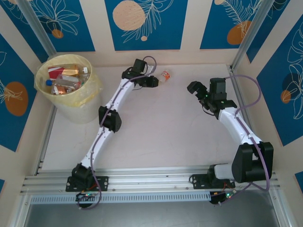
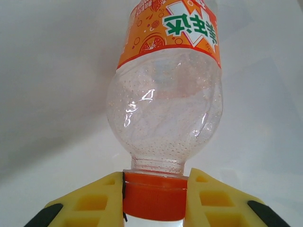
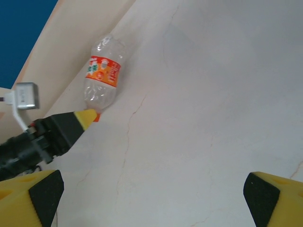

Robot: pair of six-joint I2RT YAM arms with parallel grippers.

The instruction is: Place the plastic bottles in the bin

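Top middle | left fingers (image 2: 102,201) pinch bottle (image 1: 164,76) cap (image 2: 154,196) | right fingers (image 3: 40,194) spread | I fear it slips before bin (image 1: 71,111)

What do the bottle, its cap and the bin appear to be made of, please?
The bottle looks like thin, clear, glossy plastic: see-through walls, bright glints. Its cap seems opaque orange plastic, fairly matte. The bin is probably smooth pale-yellow plastic; a thin filmy liner drapes over its rim.
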